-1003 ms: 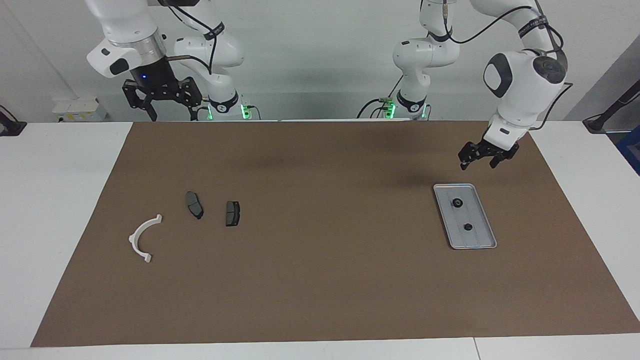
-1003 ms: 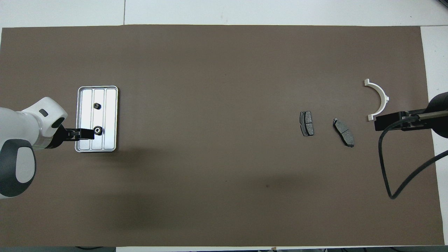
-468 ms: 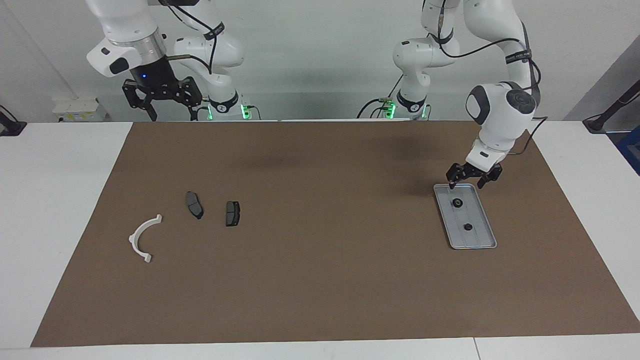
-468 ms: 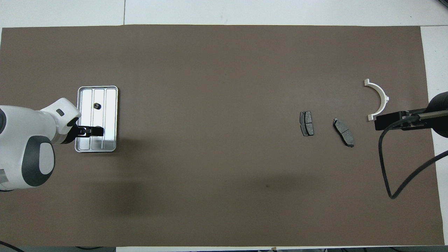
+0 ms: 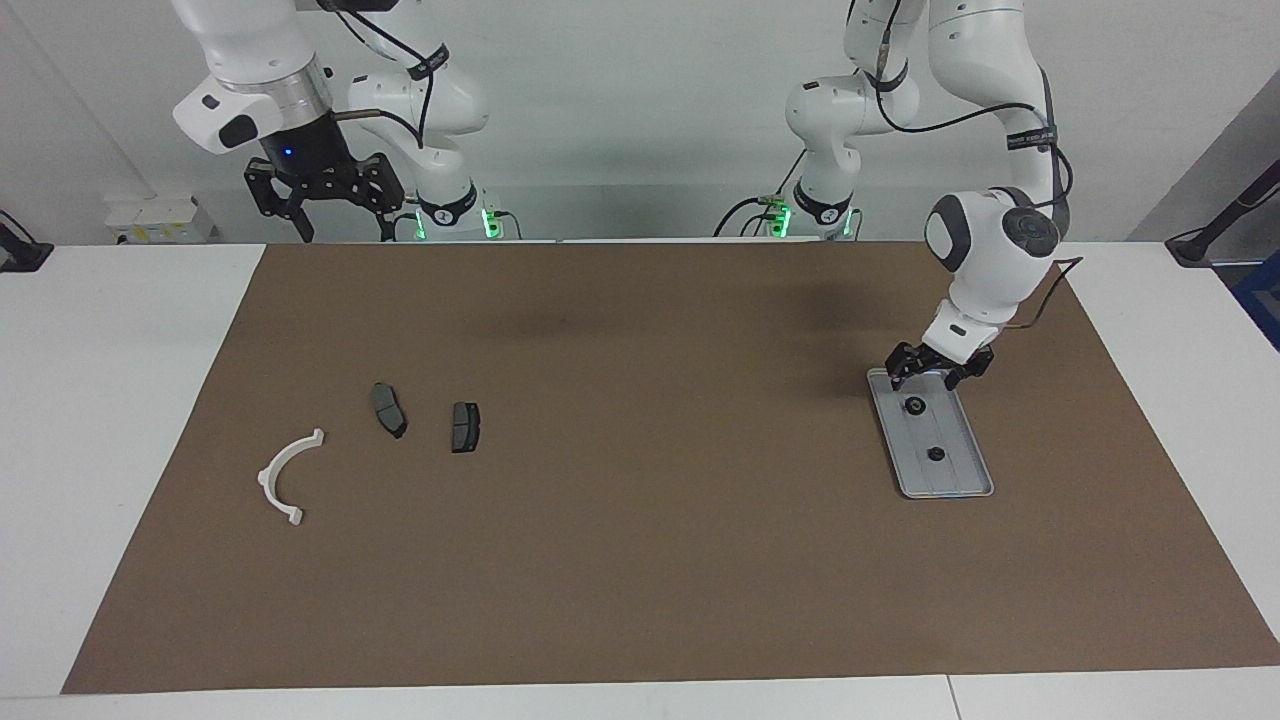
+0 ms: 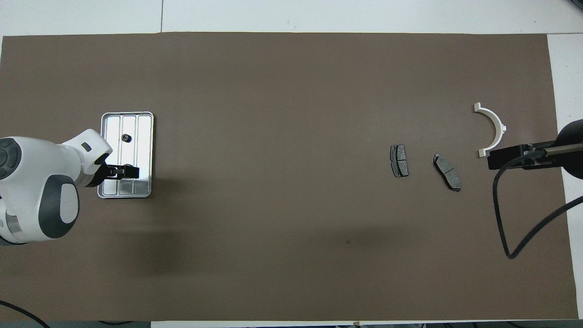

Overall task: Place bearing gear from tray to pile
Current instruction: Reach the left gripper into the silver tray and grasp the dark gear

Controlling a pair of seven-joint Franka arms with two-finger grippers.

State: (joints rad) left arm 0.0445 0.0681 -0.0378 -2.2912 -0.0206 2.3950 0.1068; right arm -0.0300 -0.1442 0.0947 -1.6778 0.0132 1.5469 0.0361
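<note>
No text, label or number seems readable on anything here.

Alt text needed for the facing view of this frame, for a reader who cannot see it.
The left gripper, fingers open, hangs low over the silver tray's robot-side end, just above one of its two small black gears. The right gripper waits raised above the table's edge; a white half-ring and two dark pads lie toward its end.

We see an evenly and brightly lit scene, the light falling from above. Soft, blurred shadows lie on the brown mat (image 5: 640,520), one beneath the left arm beside the tray (image 6: 104,136), whose metal floor glares white in the overhead view. Both views are sharp throughout, with straight mat edges and little distortion.
</note>
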